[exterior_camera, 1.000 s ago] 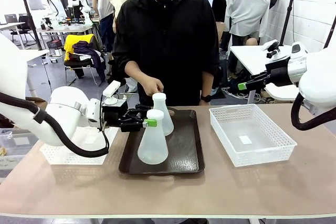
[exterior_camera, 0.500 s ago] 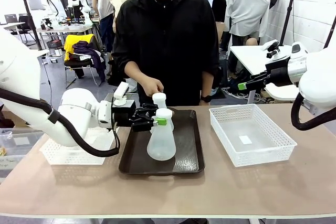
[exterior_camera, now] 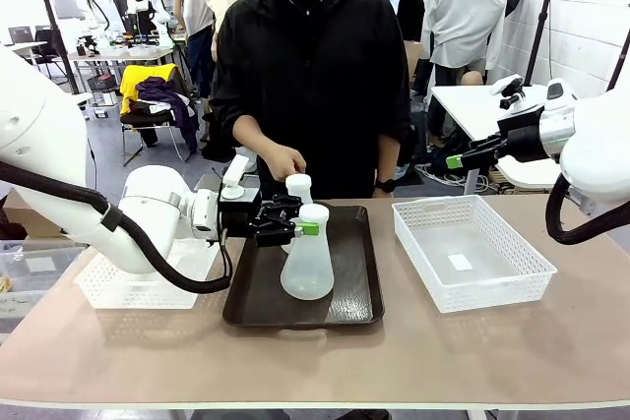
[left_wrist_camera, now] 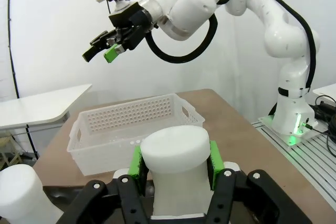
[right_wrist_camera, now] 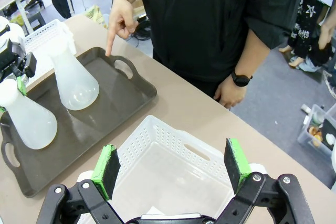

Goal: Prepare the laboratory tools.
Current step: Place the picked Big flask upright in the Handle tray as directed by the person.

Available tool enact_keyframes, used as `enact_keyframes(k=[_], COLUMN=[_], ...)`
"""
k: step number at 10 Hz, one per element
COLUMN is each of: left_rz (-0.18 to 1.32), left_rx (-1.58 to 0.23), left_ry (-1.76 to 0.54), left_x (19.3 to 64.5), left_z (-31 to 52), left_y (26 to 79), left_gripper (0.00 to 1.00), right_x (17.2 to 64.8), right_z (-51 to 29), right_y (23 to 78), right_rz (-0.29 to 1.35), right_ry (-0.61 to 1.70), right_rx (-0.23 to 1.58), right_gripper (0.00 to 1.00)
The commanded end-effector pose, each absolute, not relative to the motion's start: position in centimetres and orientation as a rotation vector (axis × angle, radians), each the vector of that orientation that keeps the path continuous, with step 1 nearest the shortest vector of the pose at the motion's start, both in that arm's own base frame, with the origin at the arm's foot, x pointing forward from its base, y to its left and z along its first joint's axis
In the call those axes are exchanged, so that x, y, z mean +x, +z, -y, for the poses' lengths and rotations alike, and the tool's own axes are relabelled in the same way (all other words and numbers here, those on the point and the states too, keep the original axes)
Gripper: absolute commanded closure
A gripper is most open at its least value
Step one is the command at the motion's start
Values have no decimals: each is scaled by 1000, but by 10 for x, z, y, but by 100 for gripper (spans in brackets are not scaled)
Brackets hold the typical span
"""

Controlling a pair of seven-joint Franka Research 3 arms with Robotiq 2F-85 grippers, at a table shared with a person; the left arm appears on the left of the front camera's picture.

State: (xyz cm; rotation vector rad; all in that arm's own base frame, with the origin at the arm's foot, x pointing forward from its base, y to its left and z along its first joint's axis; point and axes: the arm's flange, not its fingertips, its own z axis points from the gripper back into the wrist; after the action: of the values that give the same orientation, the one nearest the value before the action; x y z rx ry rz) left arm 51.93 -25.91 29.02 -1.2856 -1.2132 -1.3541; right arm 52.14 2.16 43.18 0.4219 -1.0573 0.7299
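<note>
A frosted white flask [exterior_camera: 308,261] is held by the neck in the left gripper [exterior_camera: 295,228], whose green pads [left_wrist_camera: 137,161] are seen in the left wrist view pressed against both sides of the neck just under its mouth. In the front view this flask is upright over the dark brown tray [exterior_camera: 349,297] in the middle of the table [exterior_camera: 413,361]; whether its base touches the tray or hangs just above it cannot be told. A second flask [exterior_camera: 300,194] is seen just behind the first, also on the tray, partly hidden by the gripper; in the right wrist view it is shown standing near the tray's far handle, apart from the held one. The person's hand [exterior_camera: 286,160] is held just above and behind this second flask, and in the right wrist view a forefinger is pointed down toward the tray's far edge. The right gripper [right_wrist_camera: 173,174] is raised well above the table at the right side, its fingers spread wide apart with nothing between them, over a white mesh basket [exterior_camera: 497,282] that lies to the right of the tray. Another white basket [exterior_camera: 103,290] is partly hidden behind the left arm.
</note>
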Motion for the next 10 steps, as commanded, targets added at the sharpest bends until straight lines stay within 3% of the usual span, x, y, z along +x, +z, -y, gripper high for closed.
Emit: enact_keyframes(k=[1,4,5,10], left_rz=[1222,1190,1176,1016], left_rx=[-1255,-1234,-1229,-1227], left_ry=[-1330,-1330,-1336,-1388], left_x=[525,524,524,514], left_z=[259,253,251,237], left_y=[294,300,303,325], left_gripper=[63,7,0,0], right_x=[522,522,522,522], right_z=[-22,-22,-22,-22], right_y=[434,434,434,434], right_rz=[1049,1049,1049,1049], right_ry=[727,727,727,727], right_rx=[420,420,420,420], right_gripper=[0,0,0,0])
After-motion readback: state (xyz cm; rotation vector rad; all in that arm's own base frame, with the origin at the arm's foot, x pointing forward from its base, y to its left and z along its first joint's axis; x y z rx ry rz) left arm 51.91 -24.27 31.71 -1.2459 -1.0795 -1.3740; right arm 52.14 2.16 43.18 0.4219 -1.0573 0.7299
